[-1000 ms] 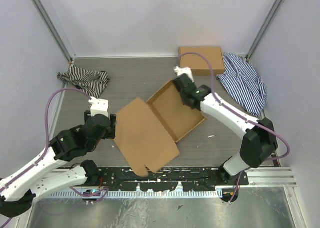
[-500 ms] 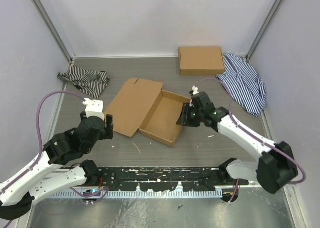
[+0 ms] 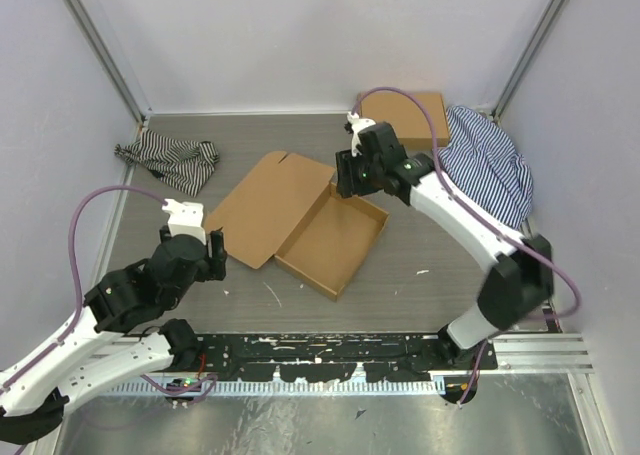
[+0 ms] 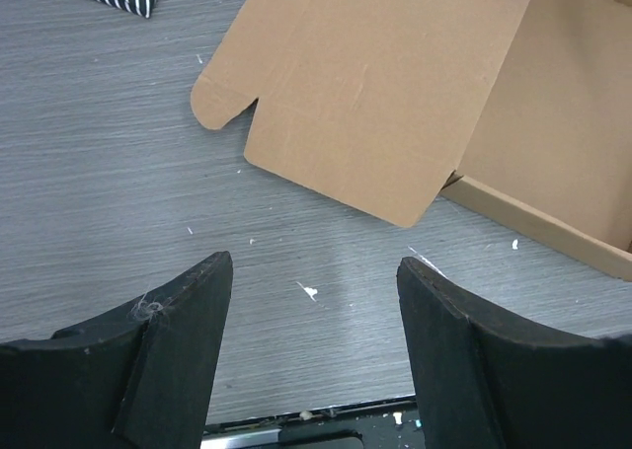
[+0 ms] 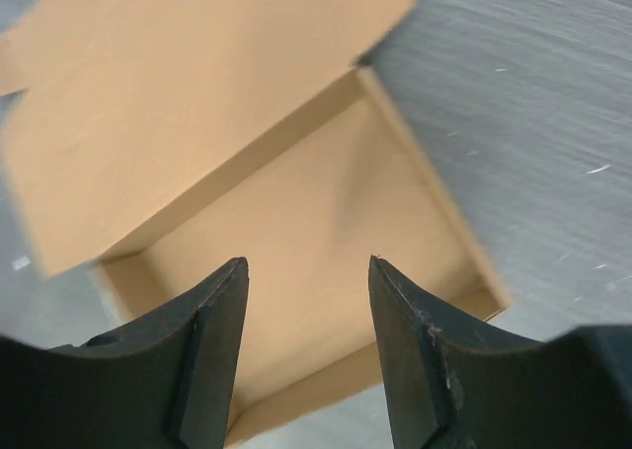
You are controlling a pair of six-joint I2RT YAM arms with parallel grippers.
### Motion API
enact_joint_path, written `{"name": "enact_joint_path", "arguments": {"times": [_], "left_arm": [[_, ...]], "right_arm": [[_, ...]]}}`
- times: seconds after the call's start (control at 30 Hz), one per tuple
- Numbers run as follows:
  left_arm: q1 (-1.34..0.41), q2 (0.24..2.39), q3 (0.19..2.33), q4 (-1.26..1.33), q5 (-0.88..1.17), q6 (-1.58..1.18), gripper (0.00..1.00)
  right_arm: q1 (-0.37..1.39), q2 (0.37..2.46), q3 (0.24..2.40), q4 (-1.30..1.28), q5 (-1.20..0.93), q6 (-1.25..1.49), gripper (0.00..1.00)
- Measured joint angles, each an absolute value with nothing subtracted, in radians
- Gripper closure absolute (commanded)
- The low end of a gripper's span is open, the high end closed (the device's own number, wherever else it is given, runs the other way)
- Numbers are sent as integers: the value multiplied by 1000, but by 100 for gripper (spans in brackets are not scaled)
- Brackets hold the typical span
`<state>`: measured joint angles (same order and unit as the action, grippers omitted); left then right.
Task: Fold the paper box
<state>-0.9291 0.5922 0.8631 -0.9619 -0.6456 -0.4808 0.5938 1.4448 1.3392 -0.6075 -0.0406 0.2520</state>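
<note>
The paper box [image 3: 325,240] lies in the middle of the table as an open tray with its lid panel [image 3: 268,205] spread flat to the left, tab flaps at its ends. In the left wrist view the lid [image 4: 375,84] and tray wall [image 4: 538,227] lie ahead. In the right wrist view the tray's inside [image 5: 316,261] lies below. My left gripper [image 3: 205,253] is open and empty, just left of the lid's near corner. My right gripper [image 3: 345,178] is open and empty above the tray's far corner.
A second, closed brown cardboard box [image 3: 408,118] lies at the back right. A blue striped cloth [image 3: 492,165] lies beside it at the right wall. A black-and-white striped cloth [image 3: 168,162] lies at the back left. A black rail [image 3: 320,355] runs along the near edge.
The box turned on the table, its lid still to the left. My right gripper moved from the tray's right wall to above its far corner. My left gripper hardly moved.
</note>
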Motion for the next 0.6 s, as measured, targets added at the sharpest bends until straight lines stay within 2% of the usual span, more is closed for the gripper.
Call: {"name": "enact_joint_path", "arguments": {"times": [0.23,0.43,0.5,0.6], "left_arm": [[-927,598,862,-962,-632,-487,26],[-923,599,862,-962,-624,-492,26],[-919,603,862,-962,-620,-492,26],[-916,610,862,-962,-617,-492,26]], "right_arm": [[434,1797,1387,-568,-30,115,43],[444,1855,1390,-568,-31,62,45],[449,1862,1399,-564,-30,56,52],[450,1881,1405,-543,-27,58,70]]}}
